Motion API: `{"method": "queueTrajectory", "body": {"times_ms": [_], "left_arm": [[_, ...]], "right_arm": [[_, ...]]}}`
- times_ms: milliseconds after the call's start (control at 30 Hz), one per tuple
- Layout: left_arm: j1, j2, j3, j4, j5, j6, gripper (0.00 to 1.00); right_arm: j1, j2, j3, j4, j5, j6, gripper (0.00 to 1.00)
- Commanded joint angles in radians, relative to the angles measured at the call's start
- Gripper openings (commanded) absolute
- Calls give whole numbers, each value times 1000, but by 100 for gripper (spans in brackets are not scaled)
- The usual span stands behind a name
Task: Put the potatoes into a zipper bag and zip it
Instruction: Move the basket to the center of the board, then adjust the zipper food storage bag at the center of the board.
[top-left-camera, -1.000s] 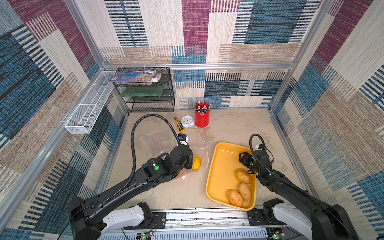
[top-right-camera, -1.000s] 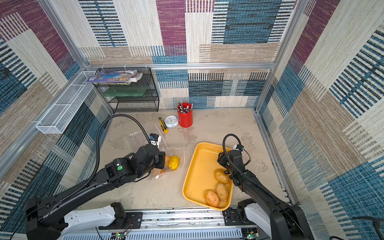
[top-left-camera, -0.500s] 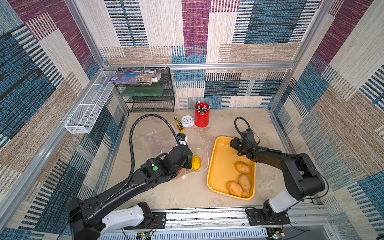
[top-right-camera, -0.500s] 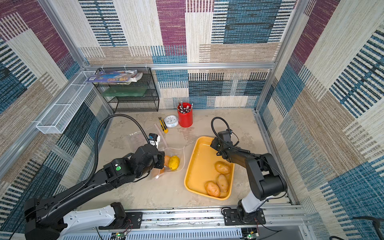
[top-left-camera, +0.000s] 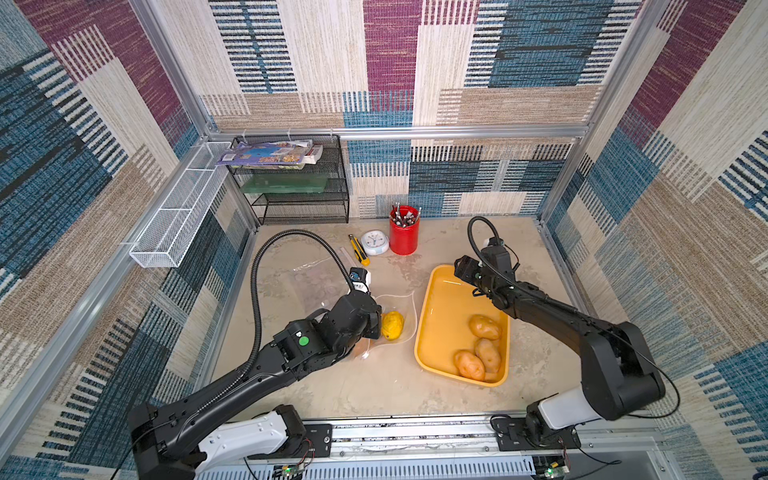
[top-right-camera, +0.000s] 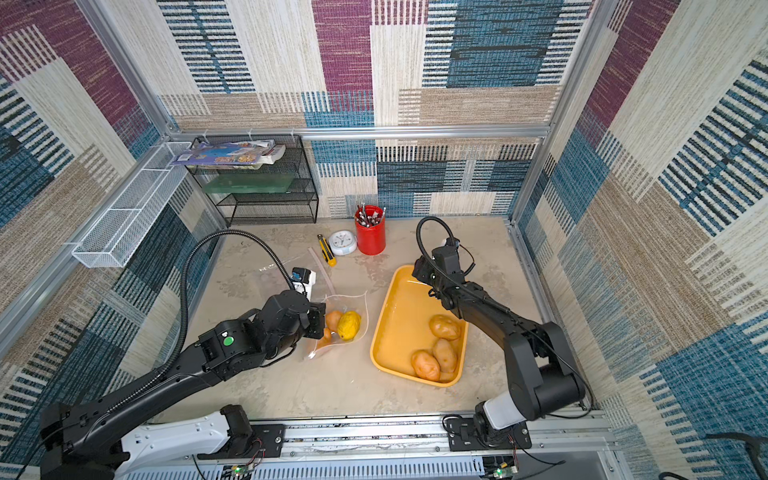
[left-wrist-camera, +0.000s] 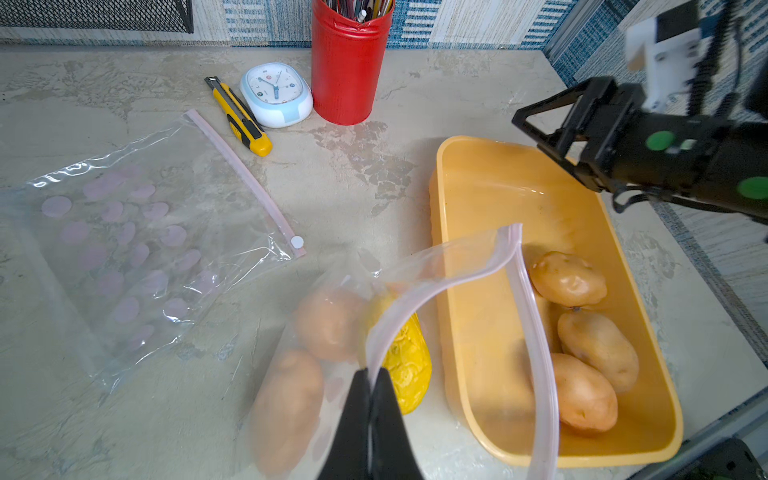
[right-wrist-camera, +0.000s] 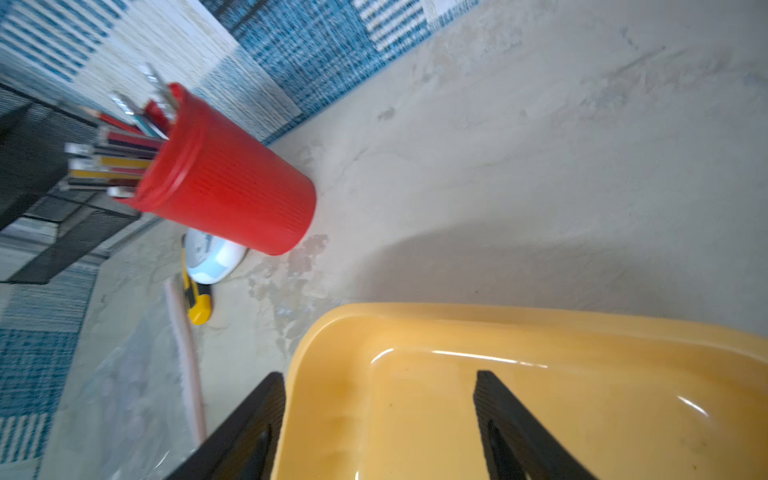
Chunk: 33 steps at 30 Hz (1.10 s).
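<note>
My left gripper (left-wrist-camera: 371, 372) is shut on the pink zip rim of a clear zipper bag (left-wrist-camera: 469, 270), holding its mouth open towards the yellow tray (left-wrist-camera: 498, 178). Inside the bag lie two tan potatoes (left-wrist-camera: 328, 324) (left-wrist-camera: 286, 411) and a yellow one (left-wrist-camera: 409, 365). Three more tan potatoes (top-left-camera: 484, 326) (top-left-camera: 488, 353) (top-left-camera: 469, 365) lie at the near end of the tray. My right gripper (right-wrist-camera: 380, 374) is open and empty above the tray's far corner, one finger (right-wrist-camera: 266, 395) outside the rim and one over the bare tray floor.
A second, empty zipper bag (left-wrist-camera: 137, 232) lies flat to the left. A red pen cup (left-wrist-camera: 347, 70), a small clock (left-wrist-camera: 276, 93) and a yellow utility knife (left-wrist-camera: 241, 118) stand at the back. A black wire rack (top-left-camera: 299, 187) and a white mesh basket (top-left-camera: 178, 208) line the back left.
My right gripper has moved from beside the tray's potatoes to its far end and has opened wider. The left gripper and the bag have stayed put.
</note>
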Motion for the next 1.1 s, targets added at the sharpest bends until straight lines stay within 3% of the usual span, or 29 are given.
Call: {"method": "queueTrajectory", "body": {"times_ms": [0, 167, 333, 600, 933, 1067], "left_arm": [[0, -5, -3, 8, -21, -12, 0], [1, -4, -9, 15, -24, -12, 0], [0, 5, -7, 17, -25, -13, 0], [0, 9, -6, 19, -27, -7, 0], [0, 7, -6, 18, -24, -8, 0], [0, 5, -6, 18, -23, -7, 0]], "right_arm": [[38, -108, -40, -69, 34, 6, 78], [189, -275, -87, -112, 90, 36, 85], [362, -391, -152, -34, 80, 61, 90], [597, -367, -177, 78, 113, 88, 90], [642, -191, -97, 92, 103, 91, 89], [646, -140, -56, 72, 94, 96, 81]]}}
